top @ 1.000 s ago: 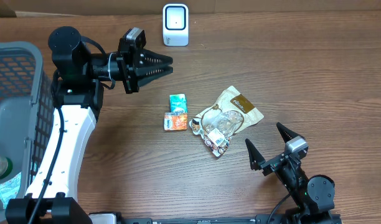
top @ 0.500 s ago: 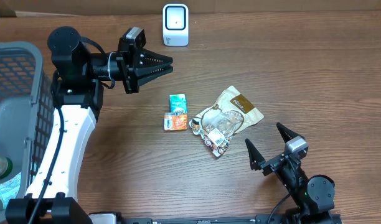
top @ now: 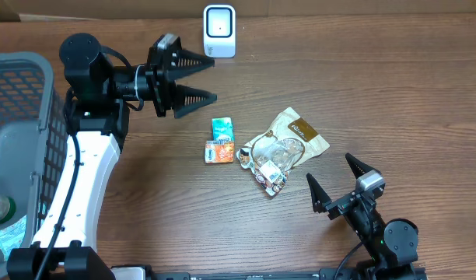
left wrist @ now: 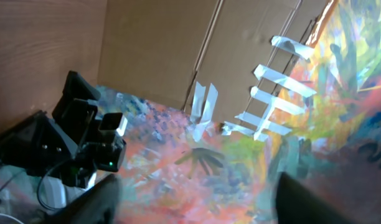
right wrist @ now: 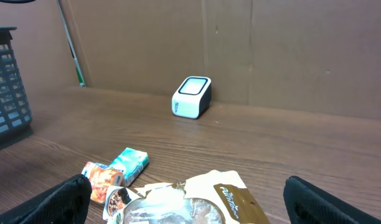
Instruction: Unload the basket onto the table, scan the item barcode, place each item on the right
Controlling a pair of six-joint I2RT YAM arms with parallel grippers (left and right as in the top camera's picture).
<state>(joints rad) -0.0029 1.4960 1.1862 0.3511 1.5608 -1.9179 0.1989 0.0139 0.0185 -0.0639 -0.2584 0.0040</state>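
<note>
The left pincer (top: 215,78) is held above the table (top: 393,85) at the back left. Its 2 fingers are spread well apart and nothing is between them. It points toward the right and touches none of the goods. The right pincer (top: 327,166) sits low at the front right, released as wide as it goes and also empty.

The goods lie in a loose cluster mid-table. A teal box (top: 222,127) touches or nearly touches an orange packet (top: 218,152) just in front of it. A tan bag (top: 288,146) with a clear crinkled front lies just to their right. The scanner (top: 219,31) stands upright at the back edge, well apart from the goods and near the left pincer's upper finger.

A grey basket (top: 24,93) is cut off by the left edge of the overhead view. The things in its near corner are only part seen and too small to name.

The right wrist view shows the scanner's slanted face and the cardboard wall (right wrist: 290,50) behind it. The bag there runs off the bottom edge, and the printing on the goods is too small to read.

The left wrist view shows none of the goods. It shows 2 blurred dark fingertips (left wrist: 94,200) at the bottom, cardboard, strips of white tape and a bright painted surface.
</note>
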